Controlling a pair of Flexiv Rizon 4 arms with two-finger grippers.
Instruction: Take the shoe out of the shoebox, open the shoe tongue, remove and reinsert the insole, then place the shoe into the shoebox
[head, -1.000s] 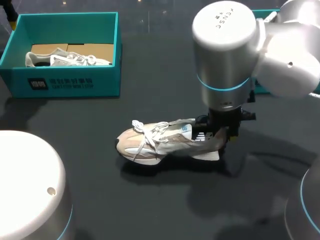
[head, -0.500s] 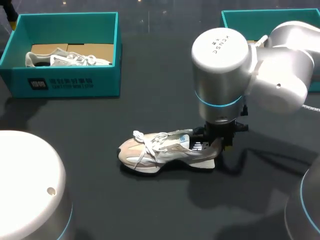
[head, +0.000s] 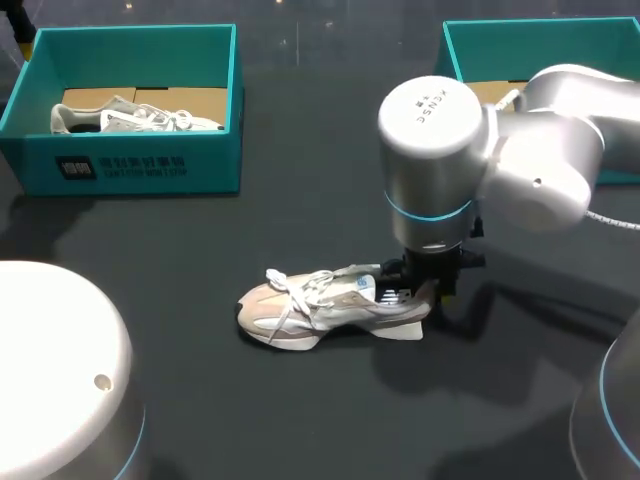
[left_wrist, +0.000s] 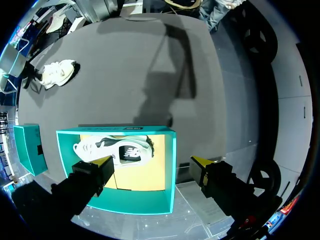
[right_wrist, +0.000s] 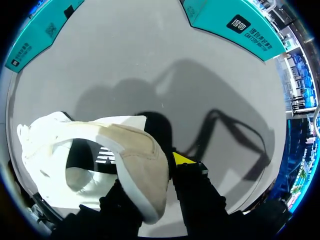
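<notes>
Lowered since a second ago and shifted a little toward the left edge: shoe (head: 320, 305) and right hand (head: 425, 290), heel no longer raised. At the far left corner of the counter (head: 300, 180), a teal left shoebox (head: 140, 165) with a second shoe (head: 135, 118) inside. Above it the left hand (left_wrist: 152, 167), released, fingers apart. At the far right corner, a teal right shoebox (head: 560, 40). Shoe mid-counter, sole down, toe toward the left edge. Beige and white upper, white laces loose. Right hand apparently clenched on the heel, one finger hidden.

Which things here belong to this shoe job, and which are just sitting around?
In the job: beige shoe, right hand shut on its heel, right shoebox.
Lying about: second shoe, left shoebox holding it, left hand open above.
</notes>
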